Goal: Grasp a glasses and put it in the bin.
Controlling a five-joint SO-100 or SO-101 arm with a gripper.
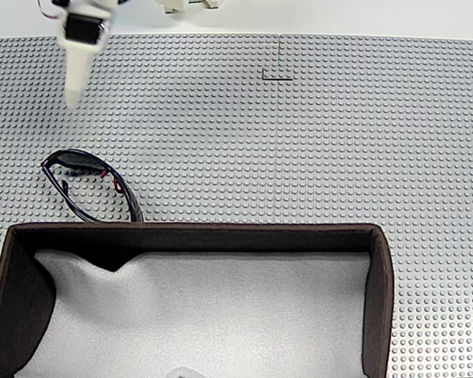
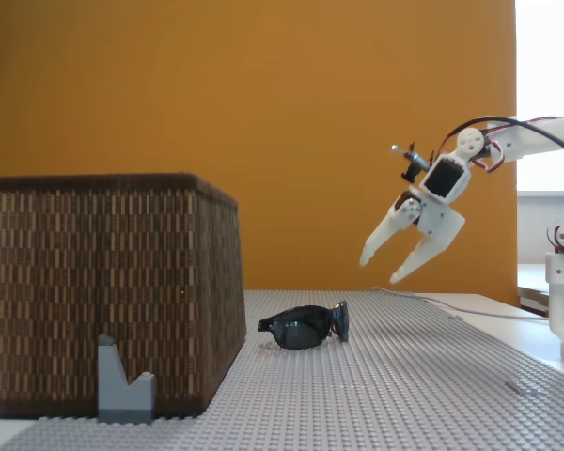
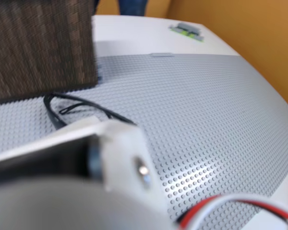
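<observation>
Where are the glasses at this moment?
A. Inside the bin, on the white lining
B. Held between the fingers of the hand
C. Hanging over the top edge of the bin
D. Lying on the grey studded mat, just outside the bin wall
D. In both fixed views the glasses lie on the mat beside the bin, while the open hand hangs in the air, apart from them.

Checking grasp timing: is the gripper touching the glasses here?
Apart. In a fixed view from the side, the open gripper hangs in the air above and right of the glasses, with orange wall between them.
</observation>
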